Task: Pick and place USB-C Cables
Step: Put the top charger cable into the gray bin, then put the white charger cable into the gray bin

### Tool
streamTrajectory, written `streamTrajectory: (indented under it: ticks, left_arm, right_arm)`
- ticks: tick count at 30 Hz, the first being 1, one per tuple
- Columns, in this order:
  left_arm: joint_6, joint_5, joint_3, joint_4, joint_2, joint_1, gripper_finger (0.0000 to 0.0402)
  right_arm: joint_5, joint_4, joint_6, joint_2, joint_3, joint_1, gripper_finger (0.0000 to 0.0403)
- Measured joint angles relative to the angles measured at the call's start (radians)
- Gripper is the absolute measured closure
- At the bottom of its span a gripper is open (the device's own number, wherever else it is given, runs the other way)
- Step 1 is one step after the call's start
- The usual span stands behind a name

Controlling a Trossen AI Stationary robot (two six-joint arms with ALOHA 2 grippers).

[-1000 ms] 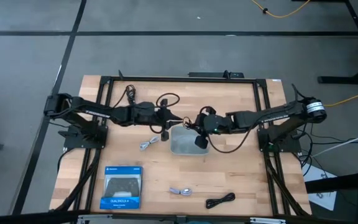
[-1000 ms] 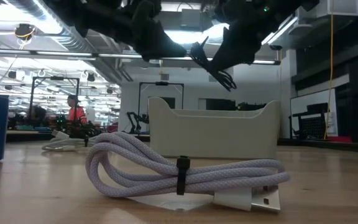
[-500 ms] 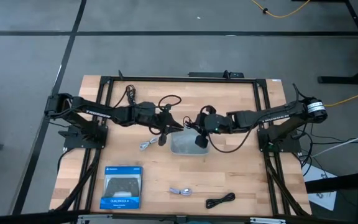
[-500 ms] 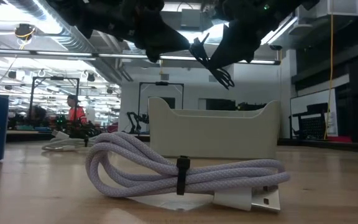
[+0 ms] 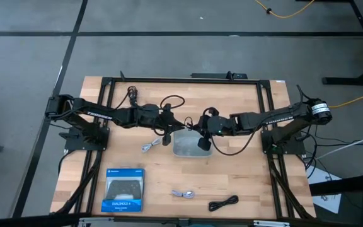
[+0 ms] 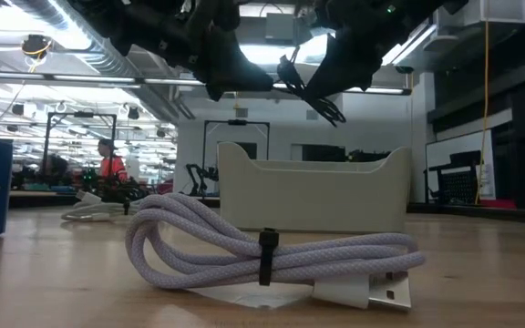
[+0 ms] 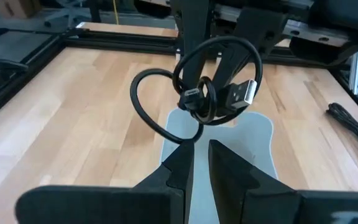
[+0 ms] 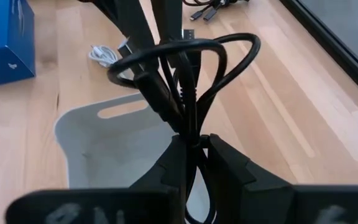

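Observation:
One black USB-C cable is in the air over the grey tray (image 5: pixel 191 146). My left gripper (image 7: pixel 195 157) is nearly shut and holds nothing. My right gripper (image 8: pixel 191 152) is shut on this black bundle (image 8: pixel 185 68). In the low view both grippers hover above the tray (image 6: pixel 313 193), left (image 6: pixel 231 68) and right (image 6: pixel 335 55). A light cable (image 5: pixel 149 146) lies left of the tray. Another light cable (image 5: pixel 183 193) and a black one (image 5: pixel 223 202) lie near the front edge. My left gripper has nothing between its two fingers. My right gripper pinches several strands of the bundle (image 8: pixel 189 132) between its fingers. The bundle is lifted clear over the tray, its loops standing out past the fingertips.
A blue-and-black boxed game controller (image 5: pixel 125 189) lies at the near left of the table. In the low view a light cable (image 6: pixel 262 248) lies close in front of the tray. A black frame (image 5: pixel 181 80) borders the table. Bare wood lies right of the tray.
My empty left gripper has shifted a little toward the right gripper and the tray, turning slightly, then eased back. The right gripper has held its bundle still.

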Motion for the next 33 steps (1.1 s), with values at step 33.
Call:
streamTrajectory:
  ticks: [33]
  left_arm:
    - [-0.001, -0.001, -0.001, -0.057, -0.006, 0.001, 0.0358]
  right_arm:
    - [-0.086, -0.044, 0.026, -0.009, 0.001, 0.001, 0.0265]
